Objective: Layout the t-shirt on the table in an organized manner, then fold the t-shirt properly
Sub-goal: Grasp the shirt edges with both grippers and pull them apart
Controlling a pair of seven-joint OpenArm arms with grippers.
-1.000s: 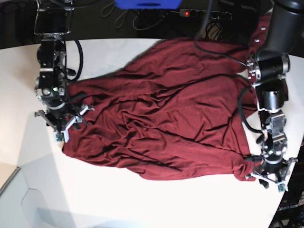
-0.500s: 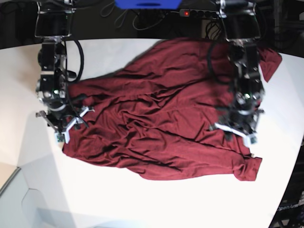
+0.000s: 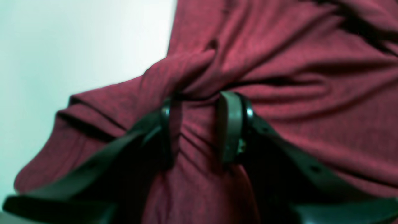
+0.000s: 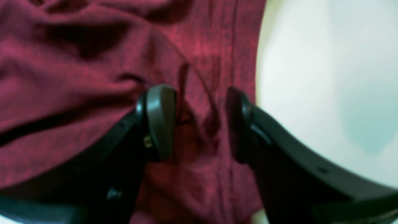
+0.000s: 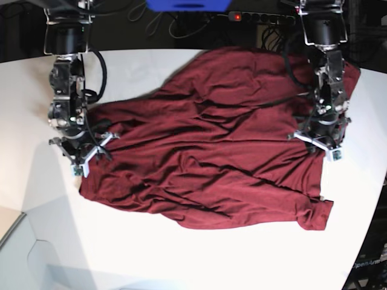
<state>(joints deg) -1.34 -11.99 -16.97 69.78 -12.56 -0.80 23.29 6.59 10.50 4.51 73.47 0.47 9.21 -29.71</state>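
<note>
L gripper [image 3: 199,127] pinching t-shirt [image 5: 211,139] fold, R gripper [image 4: 199,124] spread over edge — pull sideways slow, keep flat on table [image 5: 181,254].

The t-shirt [image 5: 211,145], dark maroon plain knit, lies spread but heavily wrinkled on the white worktop [image 5: 181,260], stretching between the two pincers. Under the left pincer [image 3: 199,130] the cloth is bunched into a raised fold that sits between the tips, with a loose flap draping off to one side onto bare worktop. Under the right pincer [image 4: 199,121] the shirt's hemmed edge runs straight beside one tip, a small crease rising between both tips.
</note>
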